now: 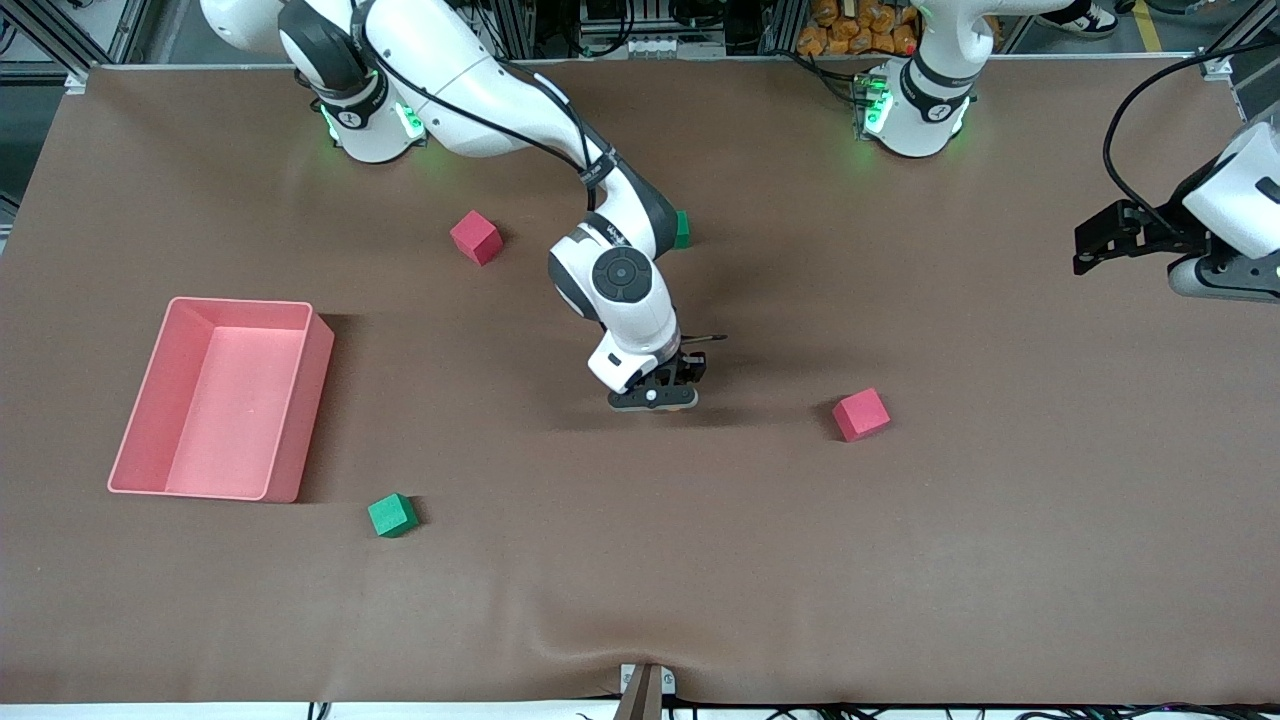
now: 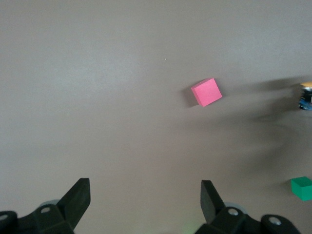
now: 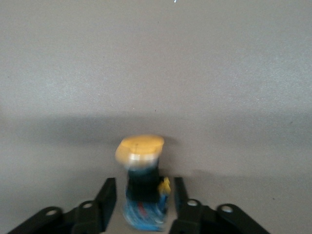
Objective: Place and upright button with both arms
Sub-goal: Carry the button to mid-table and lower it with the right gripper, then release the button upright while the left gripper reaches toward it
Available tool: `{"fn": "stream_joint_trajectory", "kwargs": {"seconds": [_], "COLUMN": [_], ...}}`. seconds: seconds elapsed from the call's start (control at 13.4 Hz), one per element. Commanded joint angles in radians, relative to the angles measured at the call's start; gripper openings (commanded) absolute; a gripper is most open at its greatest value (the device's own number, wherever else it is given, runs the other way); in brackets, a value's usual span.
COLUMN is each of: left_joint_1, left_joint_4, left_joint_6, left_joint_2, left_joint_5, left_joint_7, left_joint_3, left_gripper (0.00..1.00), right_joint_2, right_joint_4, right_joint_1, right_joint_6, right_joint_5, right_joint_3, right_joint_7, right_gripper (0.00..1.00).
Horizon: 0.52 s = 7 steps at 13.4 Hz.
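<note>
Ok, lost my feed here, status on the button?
Right gripper low over mid-table, fingers parted, flanking the button. Button on its side, orange cap pointing sideways. Left gripper open, waiting over the left arm's end of the table. Nothing in the way; nearest red cube apart.

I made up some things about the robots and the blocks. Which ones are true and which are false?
1. The right hand is around the button. True.
2. The pink bin holds a green cube. False: nothing shows inside it; a green cube sits on the table beside it.
3. The left hand is open over bare table. True.
4. Only one red cube is on the table. False: there are two, one and another.
</note>
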<state>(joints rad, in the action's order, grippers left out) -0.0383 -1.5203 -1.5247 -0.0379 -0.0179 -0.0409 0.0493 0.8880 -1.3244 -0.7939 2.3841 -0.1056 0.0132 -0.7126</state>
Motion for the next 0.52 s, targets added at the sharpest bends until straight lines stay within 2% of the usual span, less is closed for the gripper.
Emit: {"fn": "stream_joint_trajectory", "kwargs": {"seconds": [0.0,0.3,0.45], "left_joint_1": [-0.005,-0.021,-0.028], "left_joint_4": [0.015,0.014,0.015], "left_joint_6": [0.02,0.02,0.02], "left_joint_2": [-0.013,-0.031,-0.045], "left_joint_5": [-0.004,-0.002,-0.002], "left_joint_7": [-0.019,-0.017,-0.014], "left_joint_3": [0.004,0.009,0.024], "left_gripper": [1.0,1.0,1.0], "right_joint_2": [0.013,-0.021,-0.059], "right_joint_4": [0.033,0.03,0.033], "right_joint_1": [-0.013,0.008,0.028], "right_joint_6": [-0.011,-0.043,-0.139], "right_joint_5": [0.02,0.015,0.015], "right_joint_3": [0.013,0.013,0.013], "right_joint_7": [-0.025,-0.025,-0.022], "right_gripper": [1.0,1.0,1.0]}}
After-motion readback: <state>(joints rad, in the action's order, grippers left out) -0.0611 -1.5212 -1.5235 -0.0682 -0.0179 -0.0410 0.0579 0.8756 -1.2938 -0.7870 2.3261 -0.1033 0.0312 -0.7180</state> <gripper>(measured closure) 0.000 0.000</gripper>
